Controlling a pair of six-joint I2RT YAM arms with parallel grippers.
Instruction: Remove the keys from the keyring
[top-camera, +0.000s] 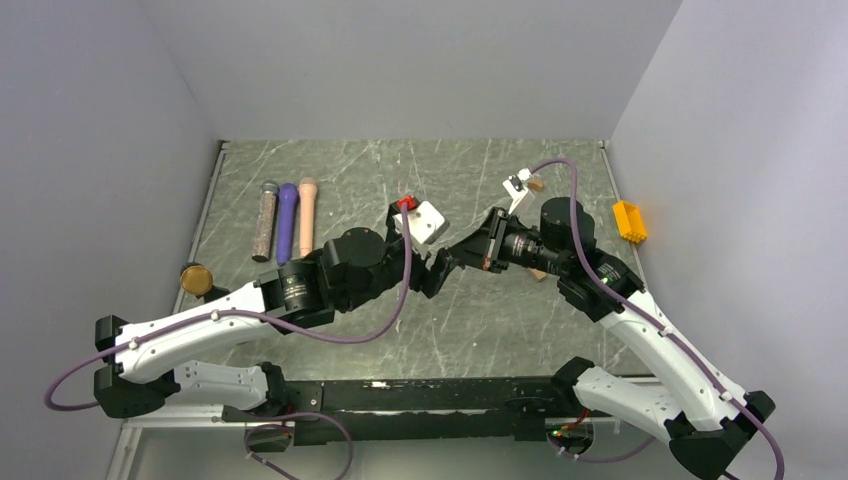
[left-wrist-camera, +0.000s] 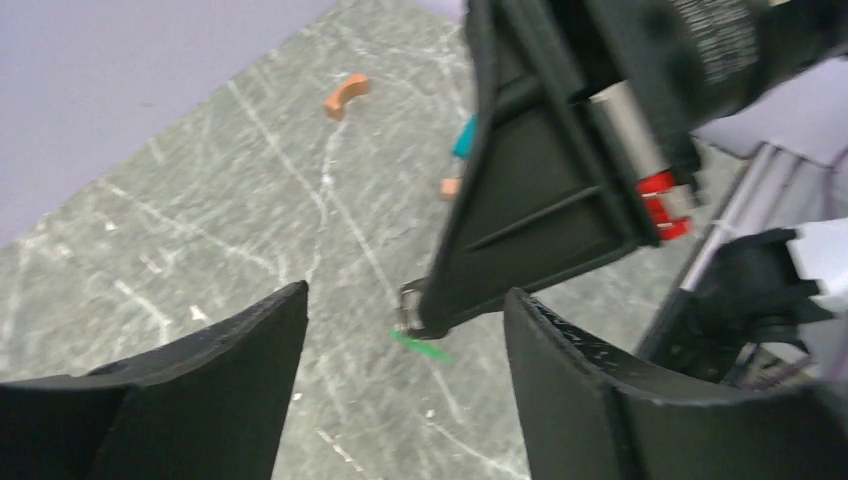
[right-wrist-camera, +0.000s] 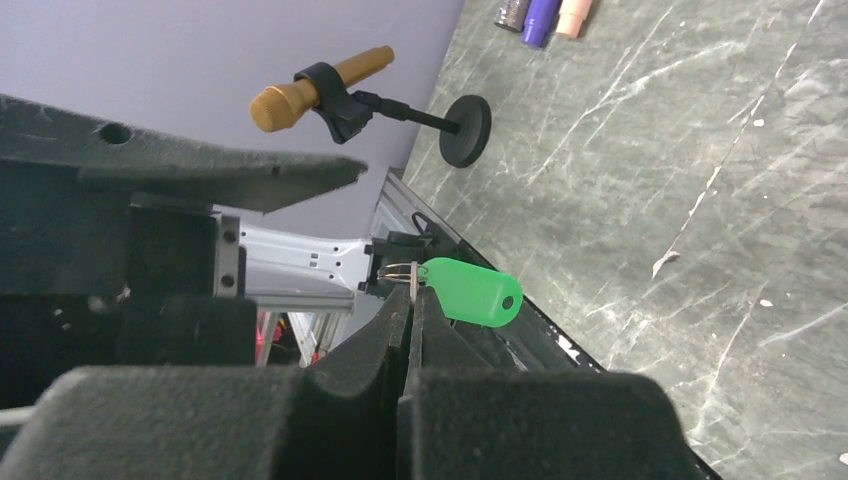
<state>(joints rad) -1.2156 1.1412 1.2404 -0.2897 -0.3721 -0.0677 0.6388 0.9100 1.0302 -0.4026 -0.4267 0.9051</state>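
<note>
The right pincer (right-wrist-camera: 408, 305) is pressed together on the keyring (right-wrist-camera: 398, 268); the keys (right-wrist-camera: 470, 292), one green tag, hang just beyond its tips. The left pincer (left-wrist-camera: 405, 297) stands spread, flanking those tips above the counter (left-wrist-camera: 250, 200).

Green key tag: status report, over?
Right gripper shut on keyring, green key tag attached. Left gripper open, jaws flanking the right's tip. Nothing in the way.

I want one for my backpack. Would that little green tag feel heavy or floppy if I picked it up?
Probably light: the green tag is small, thin plastic. Likely stiff, since it hangs flat from the right gripper without curling. It may swing, hanging only on the keyring.
</note>
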